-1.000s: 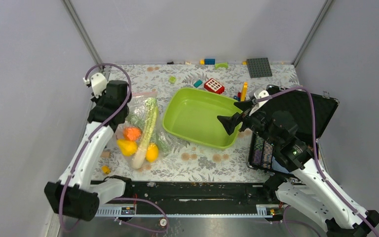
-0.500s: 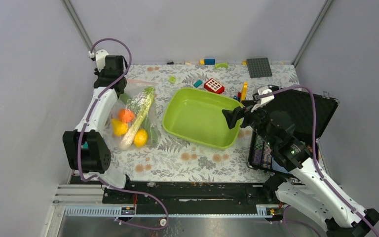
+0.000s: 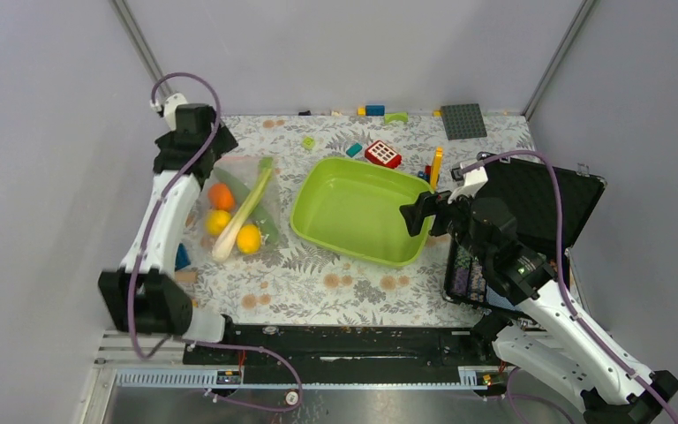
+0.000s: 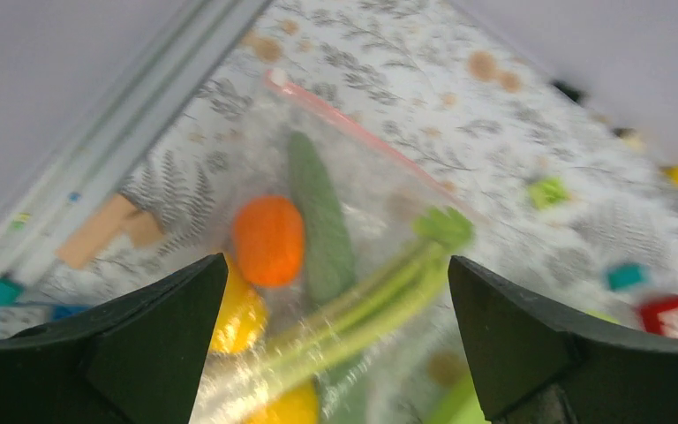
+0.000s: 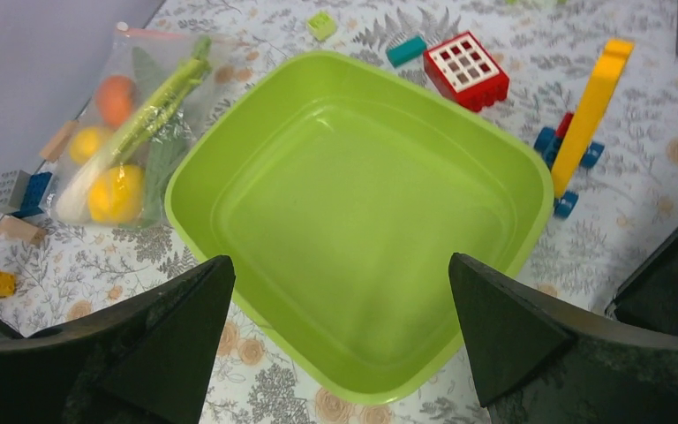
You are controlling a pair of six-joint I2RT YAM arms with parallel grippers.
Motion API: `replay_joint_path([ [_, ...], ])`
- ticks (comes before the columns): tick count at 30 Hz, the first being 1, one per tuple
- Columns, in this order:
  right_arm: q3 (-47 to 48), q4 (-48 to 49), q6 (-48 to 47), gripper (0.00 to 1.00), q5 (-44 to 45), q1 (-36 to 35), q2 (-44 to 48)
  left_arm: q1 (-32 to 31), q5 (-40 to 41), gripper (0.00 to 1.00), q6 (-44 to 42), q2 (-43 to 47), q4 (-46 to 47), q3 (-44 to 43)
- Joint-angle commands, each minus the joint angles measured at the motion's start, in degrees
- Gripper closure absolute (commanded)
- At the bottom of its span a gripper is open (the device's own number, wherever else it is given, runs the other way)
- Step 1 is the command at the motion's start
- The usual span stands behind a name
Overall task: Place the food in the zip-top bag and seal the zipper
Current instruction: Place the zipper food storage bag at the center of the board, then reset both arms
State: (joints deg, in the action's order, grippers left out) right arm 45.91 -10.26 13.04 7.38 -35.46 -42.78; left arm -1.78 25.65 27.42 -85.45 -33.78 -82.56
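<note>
1. The clear zip-top bag (image 3: 238, 172) lies flat on the table's left side, beside the green tray (image 3: 353, 212).
2. It holds an orange fruit (image 4: 267, 240), cucumber (image 4: 318, 212) and leek (image 4: 388, 274).
3. The pink zipper (image 4: 362, 132) edges its far side.
4. The left gripper (image 4: 337, 265) hovers above, fingers spread and empty.
5. The right gripper (image 5: 340, 265) gapes over the tray.

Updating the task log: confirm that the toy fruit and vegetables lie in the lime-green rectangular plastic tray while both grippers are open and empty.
Wrong place. The toy fruit and vegetables lie in the clear floppy plastic zip-top bag beside the lime-green rectangular plastic tray, which holds nothing; the right wrist view shows it. The left gripper and right gripper are open and empty.
</note>
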Motion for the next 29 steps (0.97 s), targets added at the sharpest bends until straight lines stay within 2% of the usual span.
replay_joint_path([
  [1,1.5,-5.3,5.1,0.00,3.1,0.3,0.7,-1.7,-13.5,0.01,10.9,17.8,0.6,10.2],
  [5,1.6,-9.8,8.4,0.00,6.3,0.2,2.2,-12.2,-10.2,0.01,14.0,30.3,1.5,24.3],
  [8,0.3,-11.8,9.7,0.00,8.6,0.2,3.9,-18.6,-9.0,0.01,16.6,37.6,-1.6,30.2],
  [11,-1.5,-15.0,11.4,0.00,11.4,0.2,5.7,-22.4,-9.7,0.01,18.6,42.0,-5.5,34.3],
  [16,-5.1,-19.1,12.7,0.00,15.8,0.2,8.9,-24.0,-5.8,0.01,20.5,47.5,-10.2,39.1],
  [20,-7.8,-19.4,12.5,0.00,16.6,0.2,11.7,-24.0,-5.9,0.01,21.5,51.0,-10.4,42.7],
  [29,-9.0,-18.4,12.3,0.00,16.9,0.2,12.3,-23.9,-4.7,0.01,20.4,54.5,-11.2,42.9],
])
